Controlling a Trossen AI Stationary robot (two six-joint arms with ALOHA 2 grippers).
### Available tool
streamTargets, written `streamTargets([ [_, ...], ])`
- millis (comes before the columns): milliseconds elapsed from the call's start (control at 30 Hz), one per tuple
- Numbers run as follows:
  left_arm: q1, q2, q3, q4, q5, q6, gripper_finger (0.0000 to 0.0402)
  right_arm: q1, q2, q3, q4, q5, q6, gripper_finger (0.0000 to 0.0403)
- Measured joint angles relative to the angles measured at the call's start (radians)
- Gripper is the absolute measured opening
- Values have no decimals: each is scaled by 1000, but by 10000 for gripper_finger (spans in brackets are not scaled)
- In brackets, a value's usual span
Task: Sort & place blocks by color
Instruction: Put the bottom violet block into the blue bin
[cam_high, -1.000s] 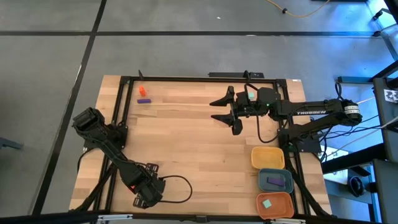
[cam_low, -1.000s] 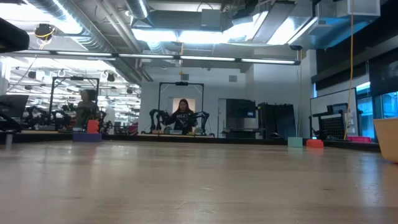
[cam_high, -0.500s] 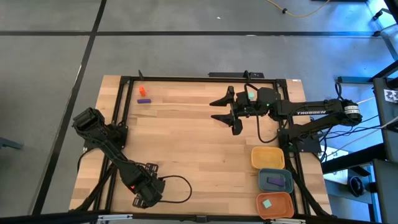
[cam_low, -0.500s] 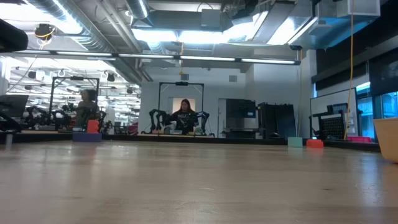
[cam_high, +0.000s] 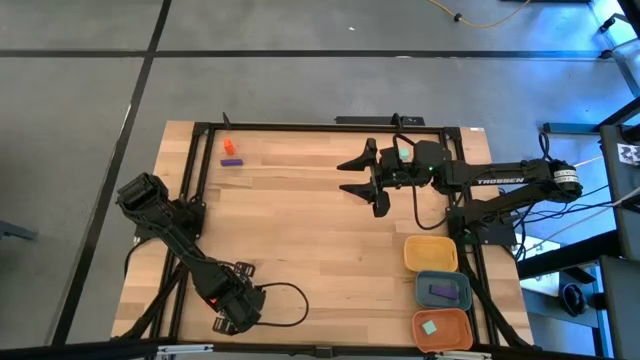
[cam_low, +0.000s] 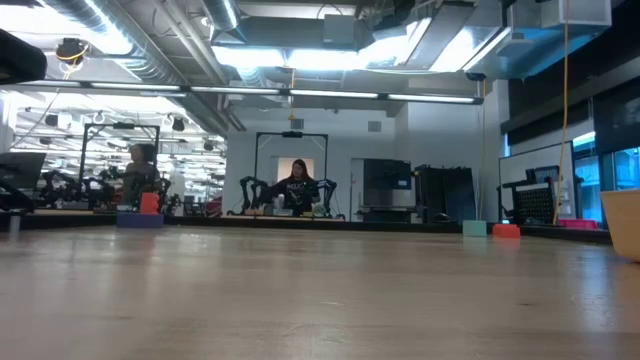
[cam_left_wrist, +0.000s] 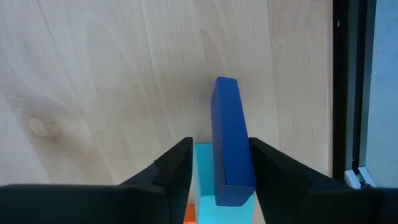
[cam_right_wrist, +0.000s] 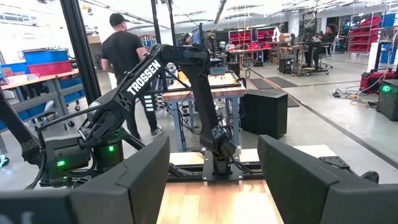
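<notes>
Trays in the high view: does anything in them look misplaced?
Possibly. The orange tray holds a teal block, which looks like a colour mismatch. The purple block lies in the blue-grey tray, and the yellow tray holds nothing.

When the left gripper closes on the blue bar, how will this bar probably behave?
The blue bar looks rigid and flat-sided, so it probably will not bend or roll. It is small, likely light. It seems to rest on a teal block between the left gripper's fingers, so an uneven squeeze might tip it.
</notes>
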Motion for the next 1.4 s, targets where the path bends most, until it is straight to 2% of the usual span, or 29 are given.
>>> streamTargets([
  [600, 4, -1, 0, 0, 5, 0, 48, 0, 0, 0, 0, 0, 0, 246],
  [967, 8, -7, 0, 1, 22, 0, 50, 0, 0, 0, 0, -1, 3, 246],
  [1133, 9, -91, 0, 1, 10, -5, 48, 0, 0, 0, 0, -1, 3, 246],
  [1400, 68, -354, 13, 7, -29, 14, 48, 0, 0, 0, 0, -1, 3, 246],
])
